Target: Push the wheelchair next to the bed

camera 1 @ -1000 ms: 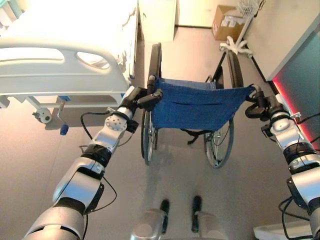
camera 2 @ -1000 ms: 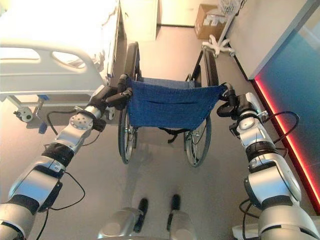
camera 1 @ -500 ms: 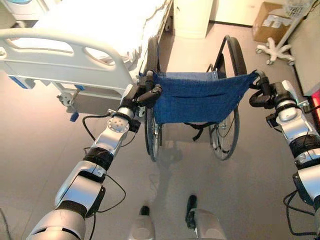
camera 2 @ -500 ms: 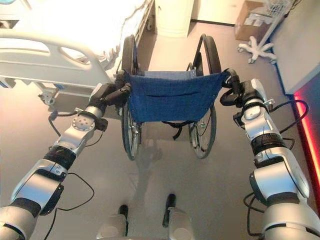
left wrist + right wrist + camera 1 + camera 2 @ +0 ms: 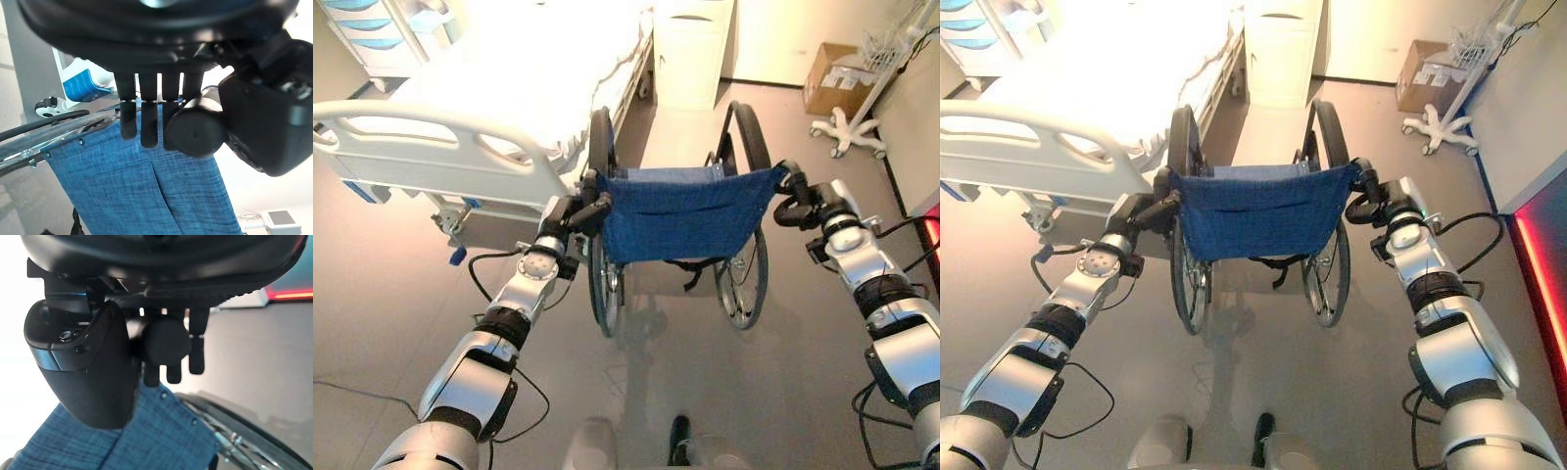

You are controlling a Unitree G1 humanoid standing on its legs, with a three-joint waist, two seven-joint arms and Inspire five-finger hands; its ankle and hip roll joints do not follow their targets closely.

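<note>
Grey floor carries the wheelchair (image 5: 680, 211) just beside the bed (image 5: 499, 108). Left hand (image 5: 579, 211) and right hand (image 5: 806, 201) each clench a push handle.

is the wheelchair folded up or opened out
Opened out: the wheelchair has its blue backrest stretched flat between the two push handles and its big wheels stand well apart.
</note>
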